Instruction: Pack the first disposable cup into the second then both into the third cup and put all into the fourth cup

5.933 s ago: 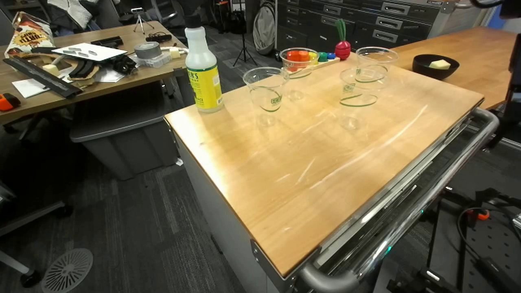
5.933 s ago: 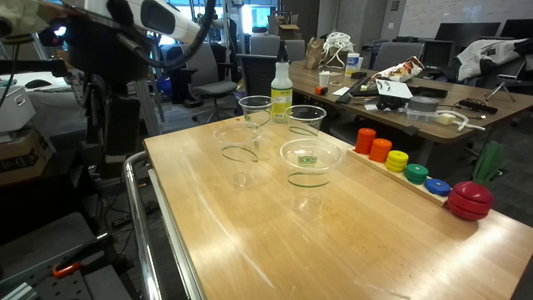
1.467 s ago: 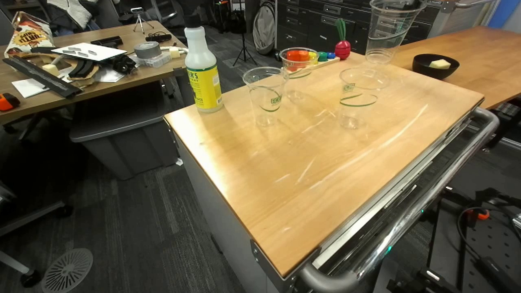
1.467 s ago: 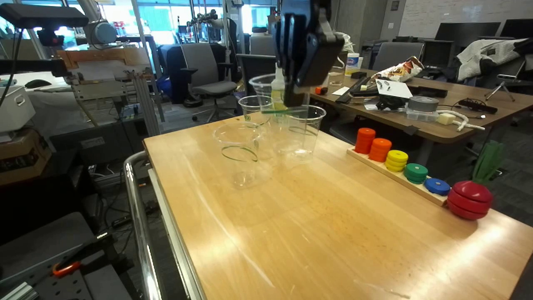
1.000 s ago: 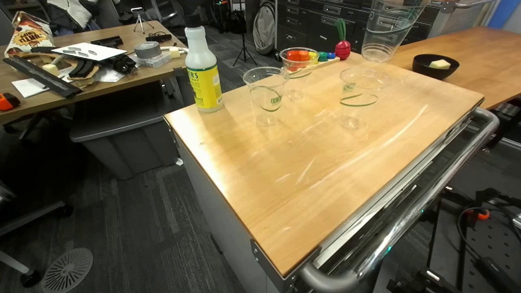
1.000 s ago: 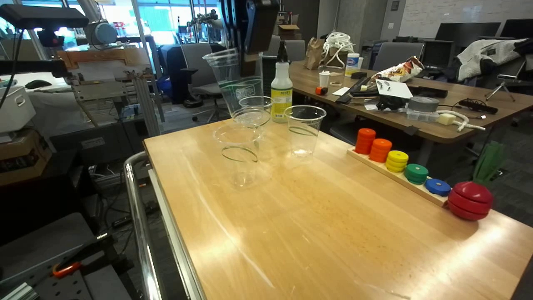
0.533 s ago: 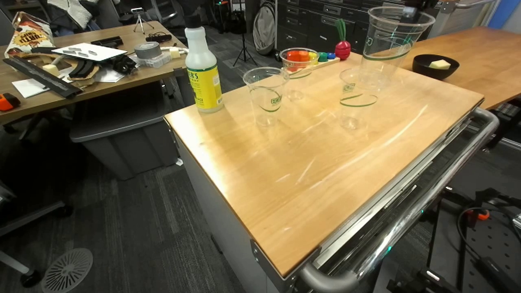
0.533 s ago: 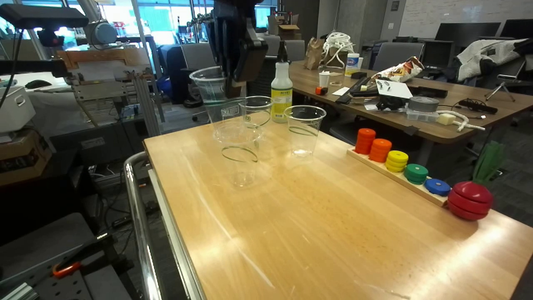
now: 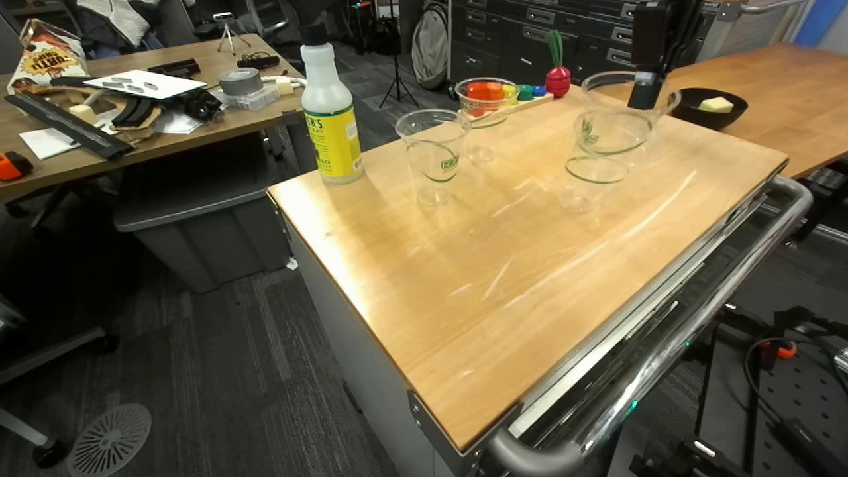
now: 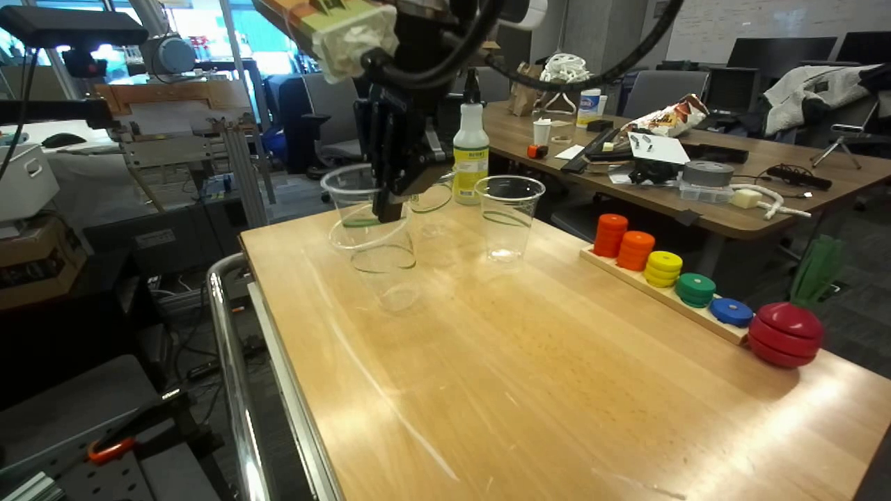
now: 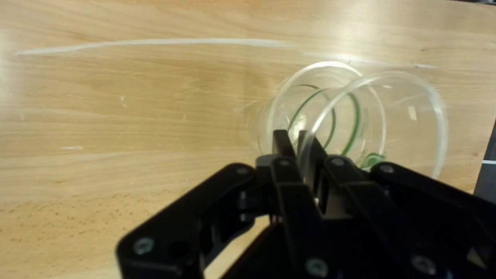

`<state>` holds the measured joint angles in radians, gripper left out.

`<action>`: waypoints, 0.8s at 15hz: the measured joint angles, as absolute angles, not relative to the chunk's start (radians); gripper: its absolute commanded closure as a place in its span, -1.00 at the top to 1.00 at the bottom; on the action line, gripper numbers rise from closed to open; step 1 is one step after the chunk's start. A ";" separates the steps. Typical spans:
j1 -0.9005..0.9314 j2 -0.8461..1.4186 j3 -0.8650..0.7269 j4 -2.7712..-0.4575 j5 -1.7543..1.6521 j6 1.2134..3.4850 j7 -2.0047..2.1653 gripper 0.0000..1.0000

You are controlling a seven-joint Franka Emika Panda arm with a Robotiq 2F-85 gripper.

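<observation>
Four clear disposable cups with green print are in both exterior views. One of them, the upper cup [image 9: 616,99], is tilted, its lower part seemingly inside the mouth of a lower cup [image 10: 390,271], which leans too. How deep it sits I cannot tell. My gripper [image 10: 388,209] is over that pair, at the upper cup's rim. In the wrist view, the gripper [image 11: 291,132] stands slightly open, with the rim of the upper cup [image 11: 407,128] passing through the narrow gap. Two more cups stand upright apart: a near cup [image 9: 434,152] and a far cup [image 9: 489,112].
A spray bottle [image 9: 333,126] stands at one corner of the wooden tabletop [image 10: 522,390]. Along another edge lie a coloured ring stacker [image 10: 661,278] and a red radish toy [image 10: 785,334]. A black bowl [image 9: 709,109] sits on the adjoining table. A metal rail [image 10: 237,390] borders one side.
The upper cup, which stood alone on the table several seconds ago, was lifted, carried across and lowered onto the lower cup. The lower cup has just shifted slightly and tilted.
</observation>
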<state>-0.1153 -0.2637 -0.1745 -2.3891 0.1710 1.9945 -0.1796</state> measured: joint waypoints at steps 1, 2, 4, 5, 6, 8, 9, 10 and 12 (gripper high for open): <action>-0.115 -0.256 -0.175 -2.389 0.171 1.996 -0.180 0.08; -0.115 -0.252 -0.175 -2.388 0.171 1.998 -0.180 0.22; -0.116 -0.253 -0.175 -2.388 0.171 2.004 -0.180 0.53; -0.116 -0.254 -0.175 -2.388 0.171 2.009 -0.180 0.66; -0.117 -0.256 -0.175 -2.388 0.171 2.011 -0.180 0.83; -0.119 -0.257 -0.175 -2.388 0.171 2.012 -0.179 1.00; -0.119 -0.257 -0.175 -2.388 0.171 2.012 -0.179 1.00; -0.119 -0.257 -0.175 -2.388 0.171 2.012 -0.179 1.00; -0.119 -0.255 -0.175 -2.388 0.171 2.012 -0.179 1.00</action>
<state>-0.1190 -0.2551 -0.1746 -2.3879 0.1708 2.0115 -0.1791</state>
